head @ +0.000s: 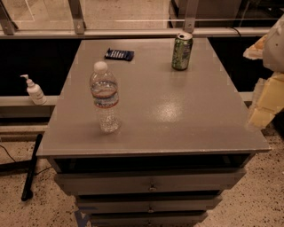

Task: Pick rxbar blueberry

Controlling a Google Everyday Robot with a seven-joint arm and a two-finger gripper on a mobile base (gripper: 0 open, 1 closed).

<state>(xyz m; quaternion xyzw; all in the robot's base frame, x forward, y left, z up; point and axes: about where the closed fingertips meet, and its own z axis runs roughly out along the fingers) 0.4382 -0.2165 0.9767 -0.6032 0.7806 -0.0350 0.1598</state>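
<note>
Beside the desk [186, 119], right edge: pincer [265, 105] hovers; spread wide.
rxbar blueberry [119, 54]: lying flat, far-left of desk, well apart from pincer.

We read this as an office or lab space. A grey drawer cabinet [151, 186] stands on speckled floor [262, 204], with a glazed partition [133, 13] at 12 o'clock and a pump bottle [34, 91] on a ledge at 9. The gripper [264, 111] hangs at 3 o'clock.
</note>
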